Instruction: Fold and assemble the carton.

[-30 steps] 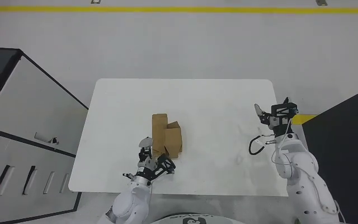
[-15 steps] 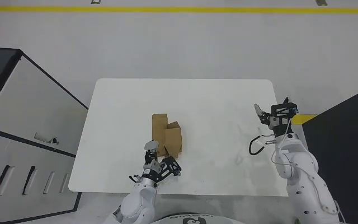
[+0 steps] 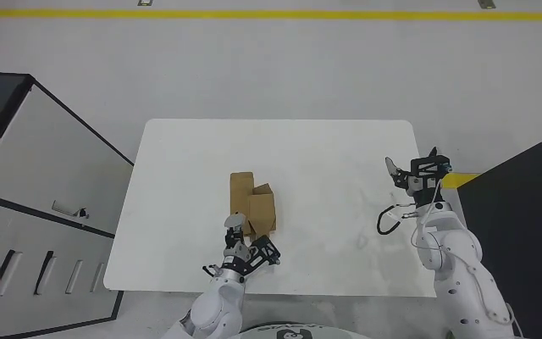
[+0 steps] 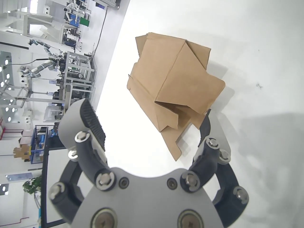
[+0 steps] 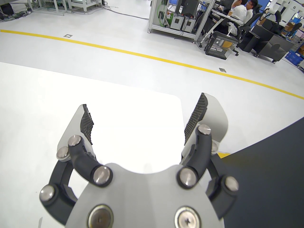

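The carton (image 4: pixel 175 77) lies on the surface (image 4: pixel 249 24) just ahead of the spread left end effector (image 4: pixel 146 109); the right end effector (image 5: pixel 144 105), also spread, is well apart.

No legible text or numbers; carton (image 4: pixel 180 79) faces seemingly plain; room behind (image 5: pixel 190 12) too small to read.

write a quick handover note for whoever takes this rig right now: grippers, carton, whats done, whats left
Left gripper: open, empty, by the near edge of the table, at the near end of the carton, not closed on it.
Right gripper: open, empty, at the table's right edge, far from the carton.
Carton: lies on the table left of centre, partly folded, flaps loose.
Done: some folds. Left: grasp it, finish folding, close the flaps.
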Robot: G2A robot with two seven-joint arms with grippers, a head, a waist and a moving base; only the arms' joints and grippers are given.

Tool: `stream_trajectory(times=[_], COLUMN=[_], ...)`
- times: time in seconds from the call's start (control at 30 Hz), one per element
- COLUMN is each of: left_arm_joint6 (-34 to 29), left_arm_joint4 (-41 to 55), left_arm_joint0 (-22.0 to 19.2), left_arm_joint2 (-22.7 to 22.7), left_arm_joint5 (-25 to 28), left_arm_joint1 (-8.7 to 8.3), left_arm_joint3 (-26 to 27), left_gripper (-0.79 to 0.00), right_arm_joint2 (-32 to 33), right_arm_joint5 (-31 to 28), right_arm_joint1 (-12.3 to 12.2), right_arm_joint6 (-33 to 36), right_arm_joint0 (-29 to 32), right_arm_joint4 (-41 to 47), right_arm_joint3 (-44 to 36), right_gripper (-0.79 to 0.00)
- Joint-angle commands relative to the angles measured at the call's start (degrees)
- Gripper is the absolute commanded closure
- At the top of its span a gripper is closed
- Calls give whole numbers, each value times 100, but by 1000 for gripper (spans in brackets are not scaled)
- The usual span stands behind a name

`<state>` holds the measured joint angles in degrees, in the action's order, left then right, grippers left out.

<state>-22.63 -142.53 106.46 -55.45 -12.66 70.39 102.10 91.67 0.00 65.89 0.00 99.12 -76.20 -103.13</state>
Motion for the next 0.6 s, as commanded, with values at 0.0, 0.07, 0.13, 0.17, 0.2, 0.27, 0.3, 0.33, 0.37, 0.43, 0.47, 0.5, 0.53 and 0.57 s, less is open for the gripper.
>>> stream_trajectory(times=[0.0, 0.07, 0.13, 0.17, 0.2, 0.27, 0.3, 0.33, 0.37, 0.43, 0.47, 0.5, 0.53, 0.57], left_arm_joint6=[-92, -159, -186, -244, -262, -251, -242, -238, -228, -198, -173, -171, -192, -187], left_arm_joint4=[-104, -225, -251, -326, -360, -365, -370, -376, -382, -406, -411, -422, -439, -435], left_arm_joint0=[-40, -55, -42, -37, -19, 6, 22, 43, 66, 130, 171, 214, 260, 297], left_arm_joint2=[28, 11, -28, -67, -73, -109, -130, -152, -178, -249, -292, -353, -405, -445], left_arm_joint5=[-55, -69, -67, -81, -84, -78, -74, -61, -52, -47, -40, -62, -96, -108], left_arm_joint1=[19, 25, 26, 24, 25, 25, 24, 21, 18, 6, -2, -10, -17, -21], left_arm_joint3=[-40, -71, -75, -83, -76, -63, -54, -44, -25, 24, 61, 98, 126, 151], left_gripper=[-785, -785, -785, -785, -785, -773, -770, -763, -767, -767, -767, -776, -779, -785], right_arm_joint2=[0, 0, 0, 0, 0, 0, 0, 0, 0, 0, 0, 0, 0, 0], right_arm_joint5=[0, 0, 0, 0, 0, 0, 0, 0, 0, 0, 0, 0, 0, 0], right_arm_joint1=[0, 0, 0, 0, 0, 0, 0, 0, 0, 0, 0, 0, 0, 0], right_arm_joint6=[0, 0, 0, 0, 0, 0, 0, 0, 0, 0, 0, 0, 0, 0], right_arm_joint0=[0, 0, 0, 0, 0, 0, 0, 0, 0, 0, 0, 0, 0, 0], right_arm_joint4=[0, 0, 0, 0, 0, 0, 0, 0, 0, 0, 0, 0, 0, 0], right_arm_joint3=[0, 0, 0, 0, 0, 0, 0, 0, 0, 0, 0, 0, 0, 0], right_gripper=[-785, -785, -785, -785, -785, -785, -785, -785, -785, -785, -785, -785, -785, -785])
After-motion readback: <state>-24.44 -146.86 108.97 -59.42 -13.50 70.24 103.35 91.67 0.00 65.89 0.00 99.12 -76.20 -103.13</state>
